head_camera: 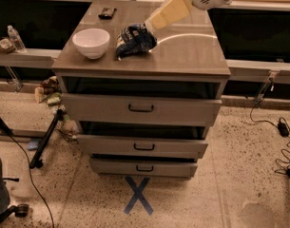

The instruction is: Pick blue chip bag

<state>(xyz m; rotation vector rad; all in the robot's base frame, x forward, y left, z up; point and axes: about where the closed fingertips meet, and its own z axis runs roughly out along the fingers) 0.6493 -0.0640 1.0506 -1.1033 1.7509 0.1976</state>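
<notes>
The blue chip bag (135, 41), dark navy foil with white patches, lies crumpled on the top of the drawer cabinet (182, 56), just right of the white bowl (91, 42). My gripper (150, 25) reaches in from the upper right on a white arm. Its cream-coloured end points down-left and sits at the bag's upper right edge, but well above it.
A small dark object (107, 13) lies at the back left of the cabinet top. The cabinet's three drawers (140, 109) stand slightly pulled out. A water bottle (16, 38) stands on a ledge at left. Cables lie on the floor at right, and a blue X (138, 194) marks the floor.
</notes>
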